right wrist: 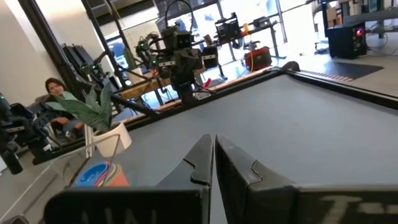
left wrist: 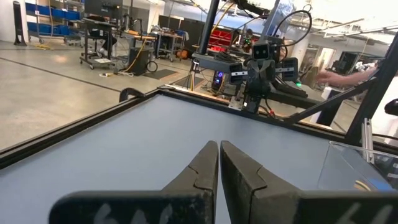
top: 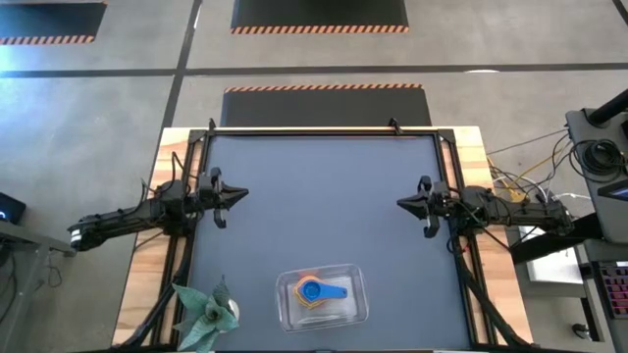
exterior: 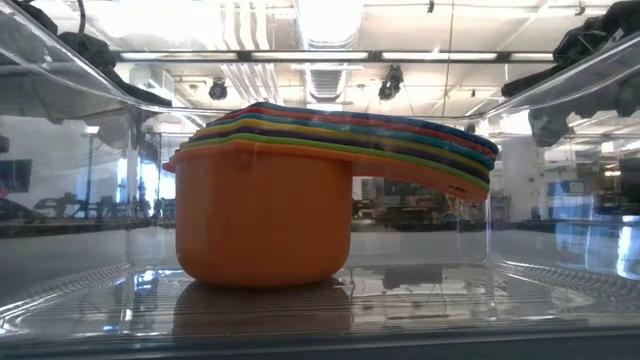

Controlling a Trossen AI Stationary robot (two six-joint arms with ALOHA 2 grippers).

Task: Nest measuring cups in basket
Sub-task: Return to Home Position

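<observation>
Floor (top: 98,88): grey concrete with dark seam lines. Black mats (top: 319,12) with orange-striped edges lie beyond the desk (top: 324,196), which has a dark top and pale wooden side strips. Overhead: long strip lights (exterior: 330,20) and exposed pipework. Blue shelving (left wrist: 50,15) and equipment carts (left wrist: 106,43) stand far across the hall. Bright windows (right wrist: 298,18) on one side. A seated person (right wrist: 59,93) is near a white wall.

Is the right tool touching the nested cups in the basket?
Apart. The high view shows the right tool at the table's right side, far from the nested cups in the basket.
</observation>
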